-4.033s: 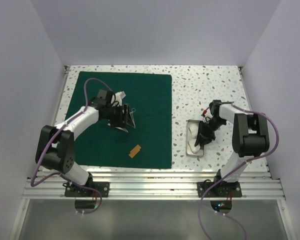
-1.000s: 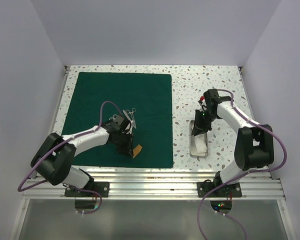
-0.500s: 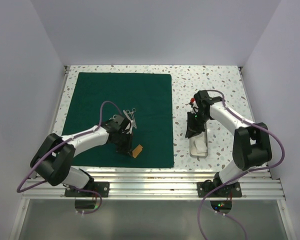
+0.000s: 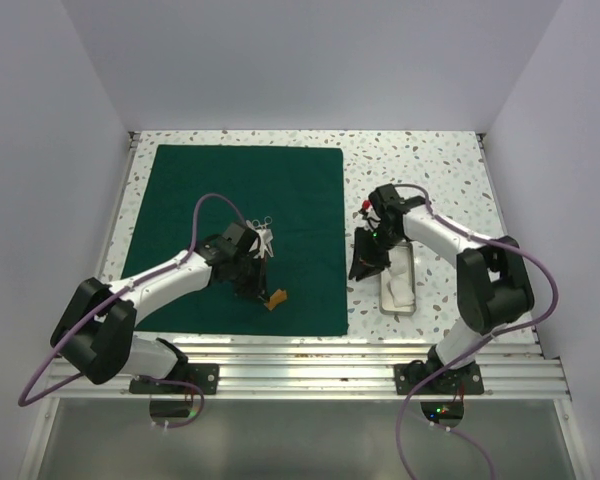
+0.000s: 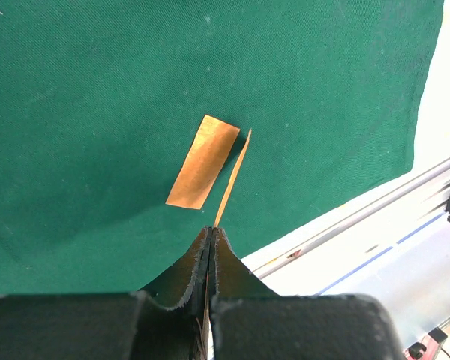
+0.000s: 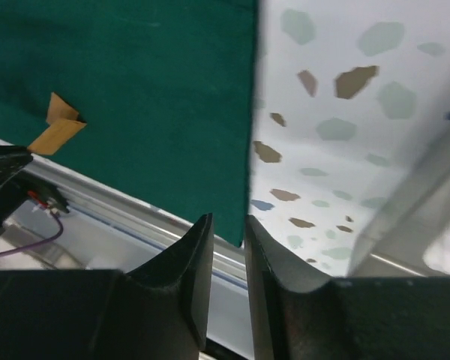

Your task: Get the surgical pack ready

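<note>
The dark green drape (image 4: 230,200) of the surgical pack lies spread flat on the left of the table. My left gripper (image 4: 264,291) hovers over its near right part, shut on a thin orange strip (image 5: 233,173) seen edge-on. A flat orange piece (image 5: 203,161) lies beside it on the cloth; I cannot tell whether the two are joined. The silver tray (image 4: 397,310) sits to the right of the drape with something white in it. My right gripper (image 4: 361,268) hangs between the tray and the drape's right edge (image 6: 249,187), jaws slightly apart and empty.
Small silver instruments (image 4: 264,233) lie on the drape just beyond the left gripper. The aluminium rail (image 4: 300,355) runs along the near table edge, close below both grippers. Walls close off the left, right and back of the speckled tabletop (image 4: 420,170).
The left jaws have closed on the orange strip and tipped it on edge. The right arm has swung left from over the tray to the drape's edge, its jaws parting a little.
</note>
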